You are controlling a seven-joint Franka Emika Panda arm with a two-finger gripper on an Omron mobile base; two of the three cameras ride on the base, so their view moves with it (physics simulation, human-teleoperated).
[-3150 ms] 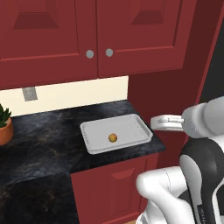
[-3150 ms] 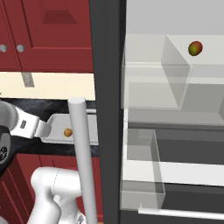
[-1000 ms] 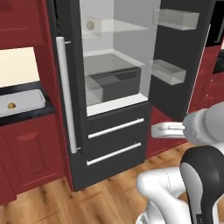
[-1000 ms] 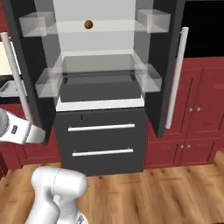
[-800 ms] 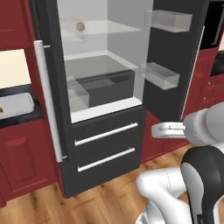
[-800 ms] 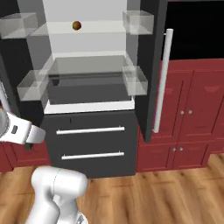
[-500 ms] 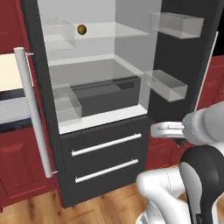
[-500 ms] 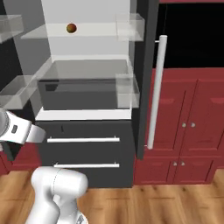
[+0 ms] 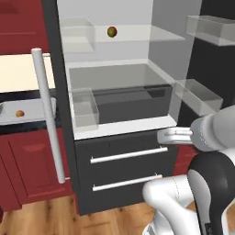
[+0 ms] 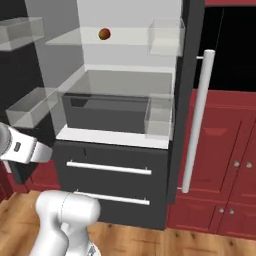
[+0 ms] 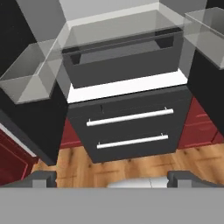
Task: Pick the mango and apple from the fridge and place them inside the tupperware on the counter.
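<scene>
- Mango [image 9: 111,31] is sitting on the upper glass shelf of the fridge [image 10: 115,115], well above the jaws and further in; in the right base view it is showing as a small red-green ball [image 10: 104,33].
- Gripper [image 11: 111,177] is hanging low in front of the dark drawers [image 11: 129,130], its two tips standing as wide apart as they go, with nothing between them.
- Apple [image 9: 19,113] is already lying in the tupperware [image 9: 46,110] on the counter [image 9: 27,126], far off to the side of the jaws, beyond the open door's grey handle [image 9: 48,117].
- Handling, as a judgement: the mango is looking firm, smooth-skinned and fairly light, so it is likely giving little under the pads but sliding easily if squeezed off-centre.
- Being rounded, it is apt to roll on the slick glass if nudged before the jaws are closing on it.
- Best hold, I judge, is across the narrow middle, one pad on each side, coming in level over the shelf's front edge.
- Wide-open jaws are looking roomy enough for that width, though the fruit is too small here to be sure of its lie.
- Clear door bins [image 10: 165,35] are flanking the shelf, so the hand is needing to rise well above where the jaws are now, and stay between them.
</scene>
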